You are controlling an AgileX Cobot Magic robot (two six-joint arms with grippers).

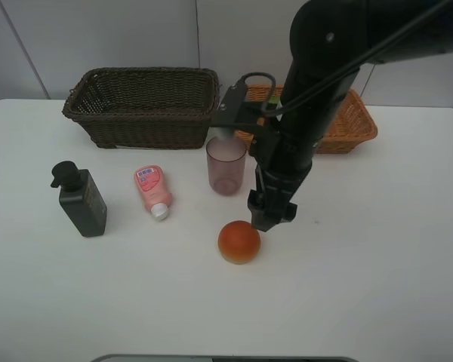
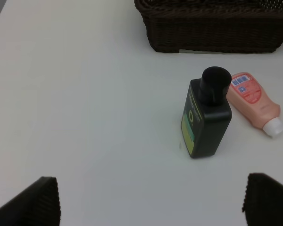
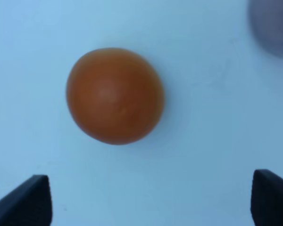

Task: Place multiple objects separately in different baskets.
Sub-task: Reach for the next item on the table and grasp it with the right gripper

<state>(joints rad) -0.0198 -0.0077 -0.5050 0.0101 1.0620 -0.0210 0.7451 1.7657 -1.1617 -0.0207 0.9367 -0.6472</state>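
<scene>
A red-orange fruit lies on the white table. My right gripper hangs open just above and to the right of it, holding nothing. Behind the fruit stands a mauve cup. Further left, a pink white-capped tube lies flat and a dark pump bottle stands upright. My left gripper is open and empty, well short of the bottle, and is out of the exterior view. At the back are the dark brown basket and the tan basket.
The right arm reaches down in front of the tan basket and hides much of it. The white table ends at a wall behind the baskets. Bare table lies to the right of the fruit and along the front.
</scene>
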